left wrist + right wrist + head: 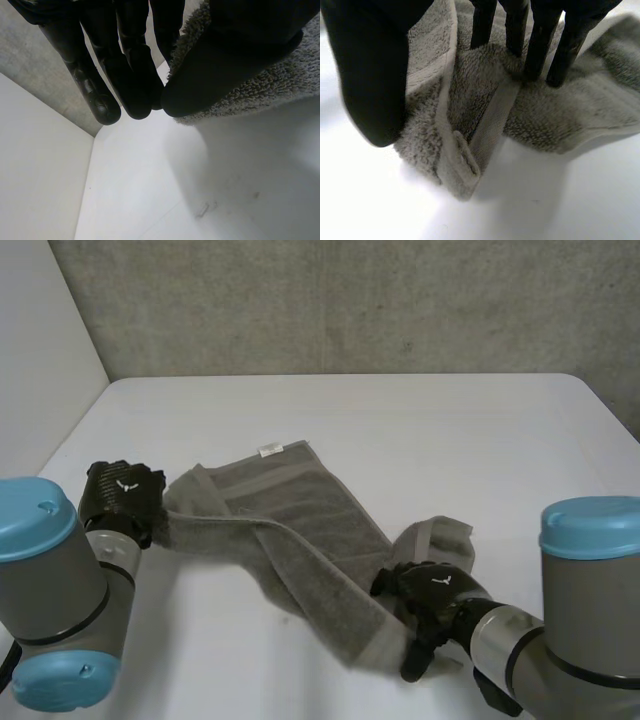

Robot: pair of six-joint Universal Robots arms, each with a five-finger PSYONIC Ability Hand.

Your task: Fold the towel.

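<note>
- Your grey terry towel [300,520] is lying rumpled across the white surface [420,430], roughly between the two hands. One long side is rolled over on itself in a thick ridge, and the far edge with the little white label [270,451] lies flat.
- Your left hand [120,498] is clamped on the corner at its end. In the left wrist view the fingers [132,75] and thumb [220,55] meet with the terry edge pinched between them, and that corner hangs just off the surface.
- Your right hand [432,592] is at the opposite end. Its fingers [540,45] dig into the pile while the thumb [370,75] sits on the other side of a bunched, hemmed corner. I wouldn't call that a grasp yet, as the hand is still open, with the hem doubled up under the palm.
- So my read is you're at the pick-up-and-spread stage, with only the left end gripped and no clean fold made yet.
- Next I'd close the right hand, lift both corners together and draw the hands apart, so the rolled ridge drops out and the cloth hangs flat. Then carry it over for the first fold.
- Watch the right side. If only one layer of that bunch ends up held, the rest will probably sag and twist once you raise it.
</note>
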